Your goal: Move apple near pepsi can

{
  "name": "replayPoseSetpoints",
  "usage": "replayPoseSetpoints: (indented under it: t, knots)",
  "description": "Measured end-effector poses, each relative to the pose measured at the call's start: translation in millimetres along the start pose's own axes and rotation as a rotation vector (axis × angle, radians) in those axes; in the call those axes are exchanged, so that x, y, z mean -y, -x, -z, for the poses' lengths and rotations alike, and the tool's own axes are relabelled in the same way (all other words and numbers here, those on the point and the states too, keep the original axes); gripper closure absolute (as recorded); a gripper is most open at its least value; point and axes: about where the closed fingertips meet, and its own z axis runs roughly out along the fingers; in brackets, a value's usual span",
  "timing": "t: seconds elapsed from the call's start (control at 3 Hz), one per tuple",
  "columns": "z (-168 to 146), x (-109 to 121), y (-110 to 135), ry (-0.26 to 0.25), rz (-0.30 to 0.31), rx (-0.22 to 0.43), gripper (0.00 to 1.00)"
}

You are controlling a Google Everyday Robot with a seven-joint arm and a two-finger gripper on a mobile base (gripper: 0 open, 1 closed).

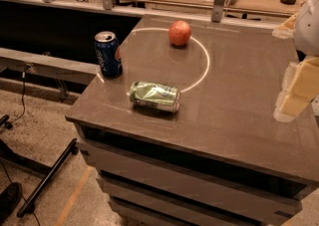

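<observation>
Nothing done yet: your gripper (285,68) hovers at the worktop's (234,120) right edge, fingers (298,90) spread and empty, apple (179,33) far to their left, well apart from the pepsi can (108,54).

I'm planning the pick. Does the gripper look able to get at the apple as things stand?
Probably yes. The gripper hangs at the right edge of the table; the apple sits alone at the far side. The pepsi can and the green can lie left of it, off that path.
</observation>
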Motion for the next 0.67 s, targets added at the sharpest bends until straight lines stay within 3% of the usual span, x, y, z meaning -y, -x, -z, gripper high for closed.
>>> replayPoseSetpoints:
  t: [0.33, 0.67]
  knots:
    - [-2.5, 2.1, 2.0, 0.002, -0.005, 0.004, 0.0]
    - [-32.6, 26.6, 25.2, 0.023, -0.057, 0.05, 0.0]
